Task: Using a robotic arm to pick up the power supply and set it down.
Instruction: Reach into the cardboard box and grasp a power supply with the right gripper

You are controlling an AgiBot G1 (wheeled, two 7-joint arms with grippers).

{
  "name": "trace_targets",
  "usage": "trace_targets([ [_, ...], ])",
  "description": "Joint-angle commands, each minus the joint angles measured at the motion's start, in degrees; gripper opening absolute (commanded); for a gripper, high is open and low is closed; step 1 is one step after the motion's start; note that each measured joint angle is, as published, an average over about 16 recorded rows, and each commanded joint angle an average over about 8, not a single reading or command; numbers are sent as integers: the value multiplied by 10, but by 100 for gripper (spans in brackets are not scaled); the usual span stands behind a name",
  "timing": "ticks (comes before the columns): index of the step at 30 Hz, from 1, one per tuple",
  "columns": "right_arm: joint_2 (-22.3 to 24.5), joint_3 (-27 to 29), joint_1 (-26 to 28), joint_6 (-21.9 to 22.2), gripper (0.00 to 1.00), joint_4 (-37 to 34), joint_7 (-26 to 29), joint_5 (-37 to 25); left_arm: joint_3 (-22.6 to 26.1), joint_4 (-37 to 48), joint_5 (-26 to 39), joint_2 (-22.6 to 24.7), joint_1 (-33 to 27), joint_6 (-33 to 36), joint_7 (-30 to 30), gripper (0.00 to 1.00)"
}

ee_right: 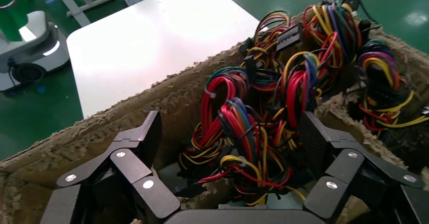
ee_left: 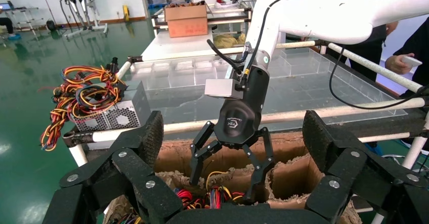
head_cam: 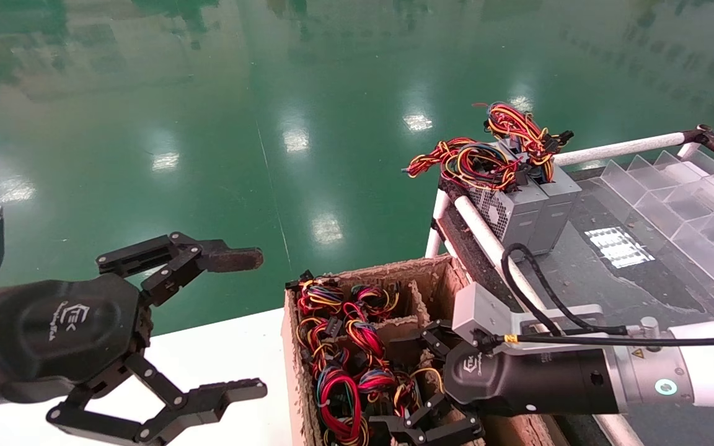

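A: Power supply (ee_right: 243, 148) units sit packed in the pulp-cardboard box (head_cam: 357, 275), low in its compartments, each with a wire bundle of red, yellow, black and blue leads standing up out of the top. What is on the left?

B: The left gripper (head_cam: 208, 322) hangs over the white worktop (head_cam: 220, 353), just beside the box, its jaws spread wide and holding nothing. It looks idle.

A: And over the box?

B: The right gripper (head_cam: 437, 381), on the robotic arm, is down at the box's near compartments with its all-black fingers wide apart, straddling a wire bundle in the right wrist view. It grips nothing yet.

A: How would a unit handle?

B: I judge it stiff and fairly heavy, a sheet-metal case, while the wires are soft, springy and apt to snag on a neighbour's leads or the box dividers. Better to close on the two flat metal sides below the bundle than on the wires; the case itself is mostly hidden here.

A: Farther right?

B: Two more grey supplies (head_cam: 527, 207) stand on the dark conveyor surface (head_cam: 611, 285) against a white rail, with perforated vent faces and tangled leads on top. Clear plastic dividers (head_cam: 679, 198) lie beyond them.
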Motion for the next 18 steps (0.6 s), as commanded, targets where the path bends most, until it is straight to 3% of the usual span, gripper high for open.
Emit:
trace_targets([
  [1, -1, -2, 0, 1, 0, 0, 2, -3, 0, 0, 0, 0, 0, 0, 0, 100],
  [18, -10, -5, -4, -1, 0, -25, -15, -5, 0, 0, 0, 0, 0, 0, 0, 100],
])
